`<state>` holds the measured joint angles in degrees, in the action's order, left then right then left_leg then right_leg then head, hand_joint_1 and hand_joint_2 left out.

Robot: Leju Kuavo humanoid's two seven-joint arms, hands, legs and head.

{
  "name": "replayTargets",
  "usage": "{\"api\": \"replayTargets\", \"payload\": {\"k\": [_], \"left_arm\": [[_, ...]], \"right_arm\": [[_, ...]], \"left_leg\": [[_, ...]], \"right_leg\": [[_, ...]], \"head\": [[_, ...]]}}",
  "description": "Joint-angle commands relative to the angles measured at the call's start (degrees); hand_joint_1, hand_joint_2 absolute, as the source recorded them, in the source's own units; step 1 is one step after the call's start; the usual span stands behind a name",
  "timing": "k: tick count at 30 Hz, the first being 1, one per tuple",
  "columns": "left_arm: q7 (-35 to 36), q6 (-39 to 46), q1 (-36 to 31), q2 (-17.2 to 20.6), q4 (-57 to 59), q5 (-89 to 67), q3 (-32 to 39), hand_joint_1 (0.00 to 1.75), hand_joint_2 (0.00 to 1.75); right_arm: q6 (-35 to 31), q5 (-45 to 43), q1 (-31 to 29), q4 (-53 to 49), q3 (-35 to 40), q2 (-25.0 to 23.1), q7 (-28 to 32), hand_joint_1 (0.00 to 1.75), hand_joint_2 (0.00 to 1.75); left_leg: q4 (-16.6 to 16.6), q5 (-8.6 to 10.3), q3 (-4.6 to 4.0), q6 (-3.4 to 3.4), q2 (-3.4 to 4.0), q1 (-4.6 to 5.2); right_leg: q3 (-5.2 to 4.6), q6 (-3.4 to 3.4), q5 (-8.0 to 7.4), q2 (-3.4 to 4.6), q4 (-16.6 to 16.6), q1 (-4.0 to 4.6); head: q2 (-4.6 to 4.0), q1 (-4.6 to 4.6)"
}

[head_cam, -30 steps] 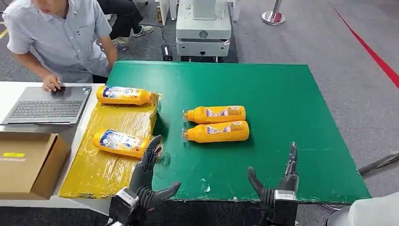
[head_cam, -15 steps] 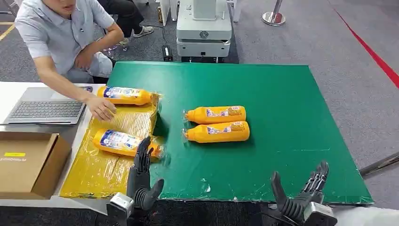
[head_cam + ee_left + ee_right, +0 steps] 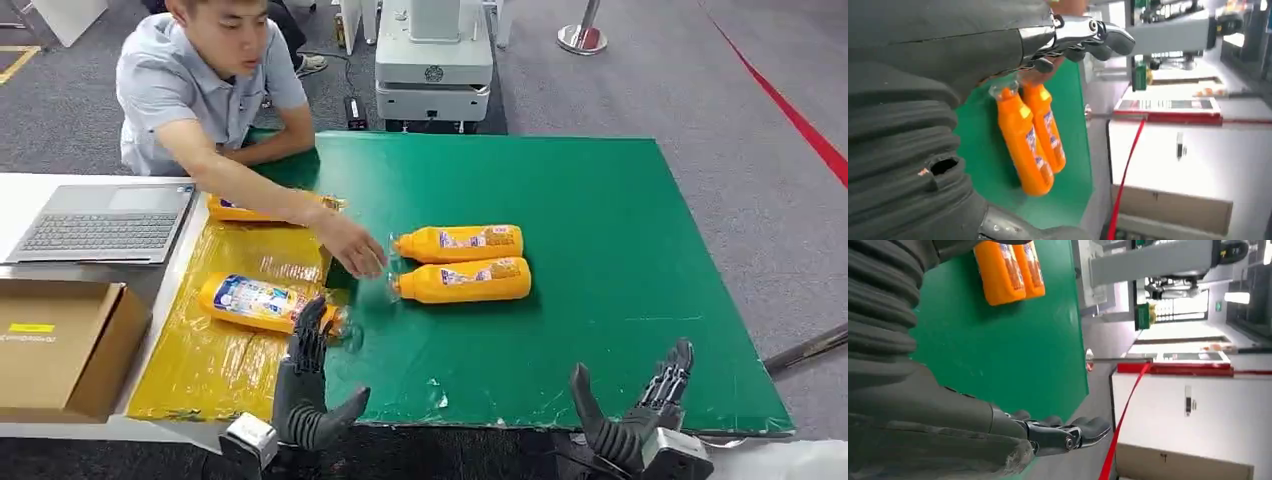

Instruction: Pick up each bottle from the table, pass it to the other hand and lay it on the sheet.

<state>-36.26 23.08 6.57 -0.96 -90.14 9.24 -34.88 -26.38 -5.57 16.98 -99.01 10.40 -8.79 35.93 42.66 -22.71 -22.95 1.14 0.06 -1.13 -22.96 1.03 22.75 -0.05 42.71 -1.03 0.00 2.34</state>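
left hand [image 3: 305, 385] – fingers spread, empty | right hand [image 3: 640, 420] – empty, fingers apart | two bottles [image 3: 462, 280] on table [image 3: 620, 230]

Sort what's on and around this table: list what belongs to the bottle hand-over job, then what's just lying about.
Job:
two bottles on the green board
bottle on the sheet by the left hand
bottle at the sheet's far end
yellow sheet
left hand
right hand

Lying about:
laptop
cardboard box
person's reaching hand
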Motion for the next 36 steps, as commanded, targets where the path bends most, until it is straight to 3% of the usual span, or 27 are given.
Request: {"api": "replayTargets", "payload": {"k": [1,17,36], "left_arm": [[-1.9,1.2,-1.1,0.3,-0.8,-2.3,-0.8,0.00,1.75],[-1.4,3.8,-0.5,0.5,-2.2,-4.8,-0.8,0.00,1.75],[0.7,5.8,0.1,1.8,-4.4,-8.0,-0.8,0.00,1.75]], "right_arm": [[0.9,1.3,-1.1,-1.5,1.8,1.6,0.3,0.00,1.75],[-0.2,2.4,-0.5,-1.9,3.1,2.4,-0.3,0.00,1.75],[-1.4,3.9,-4.6,3.8,5.4,2.5,0.0,0.00,1.75]], "left_leg": [[0.0,0.00,0.00,0.00,0.00,0.00],[0.0,0.00,0.00,0.00,0.00,0.00],[0.0,0.00,0.00,0.00,0.00,0.00]], "right_leg": [[0.00,0.00,0.00,0.00,0.0,0.00],[0.00,0.00,0.00,0.00,0.0,0.00],[0.00,0.00,0.00,0.00,0.0,0.00]], "head": [[0.00,-0.17],[0.00,-0.17],[0.00,-0.07]]}}
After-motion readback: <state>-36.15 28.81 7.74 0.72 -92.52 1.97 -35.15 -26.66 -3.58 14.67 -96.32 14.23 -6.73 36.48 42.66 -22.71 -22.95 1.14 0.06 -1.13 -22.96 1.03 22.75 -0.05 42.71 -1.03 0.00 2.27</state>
